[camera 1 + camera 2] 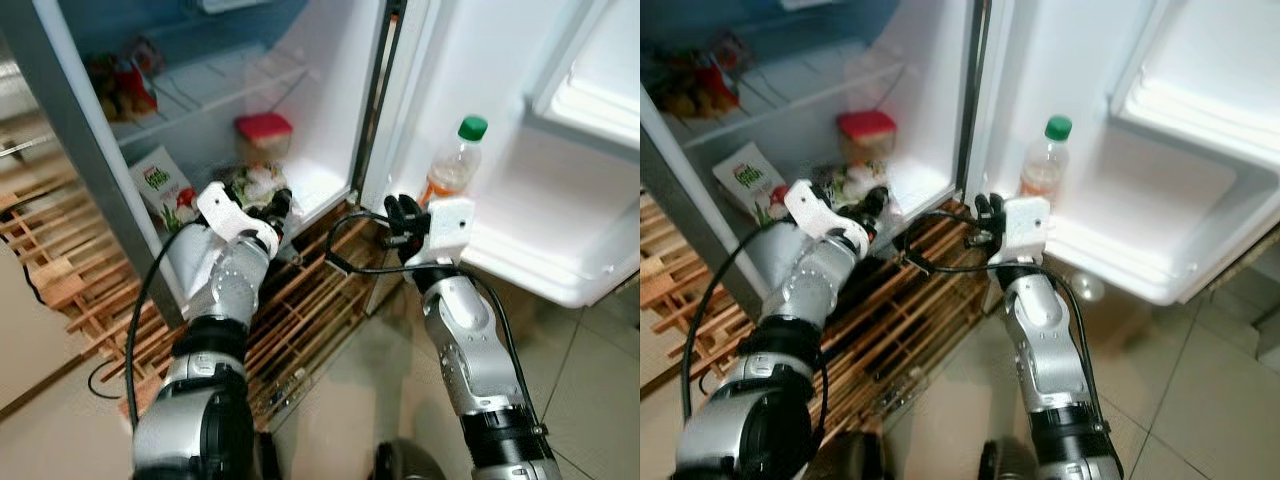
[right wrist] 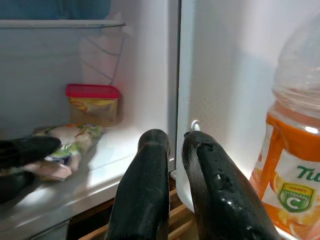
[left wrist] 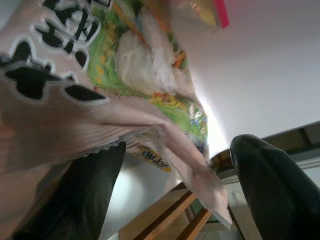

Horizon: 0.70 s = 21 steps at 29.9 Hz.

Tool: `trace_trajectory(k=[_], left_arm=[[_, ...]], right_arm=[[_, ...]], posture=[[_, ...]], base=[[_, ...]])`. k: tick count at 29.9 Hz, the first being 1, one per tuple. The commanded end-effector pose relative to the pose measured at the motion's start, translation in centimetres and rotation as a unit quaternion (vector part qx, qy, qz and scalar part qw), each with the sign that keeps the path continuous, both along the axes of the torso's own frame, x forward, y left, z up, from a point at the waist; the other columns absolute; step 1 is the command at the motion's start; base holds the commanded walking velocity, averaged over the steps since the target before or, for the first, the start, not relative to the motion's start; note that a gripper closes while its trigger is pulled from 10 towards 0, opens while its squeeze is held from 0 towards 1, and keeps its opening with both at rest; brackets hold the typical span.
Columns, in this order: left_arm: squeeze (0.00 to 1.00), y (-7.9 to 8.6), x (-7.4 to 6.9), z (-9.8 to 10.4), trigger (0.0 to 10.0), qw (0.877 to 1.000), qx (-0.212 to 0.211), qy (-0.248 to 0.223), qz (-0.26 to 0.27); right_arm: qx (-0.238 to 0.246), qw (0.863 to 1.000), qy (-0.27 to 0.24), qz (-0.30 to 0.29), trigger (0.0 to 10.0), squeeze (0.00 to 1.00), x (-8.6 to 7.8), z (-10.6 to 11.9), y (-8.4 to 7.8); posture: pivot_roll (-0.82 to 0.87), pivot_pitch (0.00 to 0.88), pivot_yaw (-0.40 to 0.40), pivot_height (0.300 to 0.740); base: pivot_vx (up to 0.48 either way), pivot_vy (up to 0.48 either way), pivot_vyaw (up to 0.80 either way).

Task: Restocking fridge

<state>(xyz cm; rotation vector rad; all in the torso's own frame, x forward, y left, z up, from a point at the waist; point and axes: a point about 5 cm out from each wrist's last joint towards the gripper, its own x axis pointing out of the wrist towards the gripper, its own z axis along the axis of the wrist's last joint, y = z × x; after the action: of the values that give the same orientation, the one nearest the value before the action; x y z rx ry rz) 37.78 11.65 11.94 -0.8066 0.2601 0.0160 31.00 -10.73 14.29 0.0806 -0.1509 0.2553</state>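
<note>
Left claw (image 1: 281, 207) fingers spread wide around frozen veg bag (image 3: 150, 85) on fridge floor (image 1: 325, 185); back straight out, don't snag. Right claw (image 1: 398, 212) nearly closed, empty, bottle (image 1: 452, 165) just beside.

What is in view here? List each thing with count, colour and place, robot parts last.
fridge: one, white inside, door open.
red-lidded tub: one, yellowish, lower shelf at the back.
vegetable bag: one, green and white, lower shelf, between the left tool's fingers.
carton: one, white and green, leaning at the fridge's left edge.
packets: several, red and yellow, upper shelf.
bottle: one, orange label, green cap, door shelf.
wooden rack: one, brown, on the floor.
left tool: black fingers open around the bag.
right tool: black fingers together, beside the bottle.
</note>
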Motion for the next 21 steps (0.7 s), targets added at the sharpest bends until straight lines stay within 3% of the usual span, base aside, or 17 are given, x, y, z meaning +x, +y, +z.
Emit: trace_trajectory(k=[1,2,15,18,21], left_arm=[[0.0,0.0,0.0,-0.5,9.6,1.0,-0.004,0.016,0.008],[0.0,0.3,0.0,-1.1,0.0,0.999,-0.02,0.041,0.026],[0.0,1.8,0.0,-2.3,0.0,0.99,-0.078,0.075,0.094],[0.0,2.3,-0.1,-2.4,0.0,0.988,-0.077,0.083,0.106],[0.0,2.2,0.2,-2.0,0.0,0.992,-0.063,0.067,0.083]], right_arm=[[-0.004,1.0,-0.001,0.001,10.0,0.0,0.0,0.1,-0.1],[-0.004,1.0,-0.001,0.0,10.0,0.0,0.0,0.1,-0.1],[-0.006,1.0,0.002,-0.001,10.0,0.0,0.0,0.1,-0.2],[-0.006,1.0,0.002,-0.001,10.0,0.0,0.0,0.1,-0.1],[-0.003,1.0,0.002,-0.003,10.0,0.0,0.2,0.1,-0.2]], posture=[[-0.1,0.0,-0.011,0.689],[-0.1,0.0,-0.012,0.689],[-0.11,0.0,-0.004,0.689],[-0.11,0.0,-0.004,0.689],[-0.11,0.0,0.0,0.689]], base=[[0.0,0.0,0.0],[0.0,0.0,0.0],[0.0,0.0,0.0],[0.0,0.0,0.0],[0.0,0.0,0.0]])
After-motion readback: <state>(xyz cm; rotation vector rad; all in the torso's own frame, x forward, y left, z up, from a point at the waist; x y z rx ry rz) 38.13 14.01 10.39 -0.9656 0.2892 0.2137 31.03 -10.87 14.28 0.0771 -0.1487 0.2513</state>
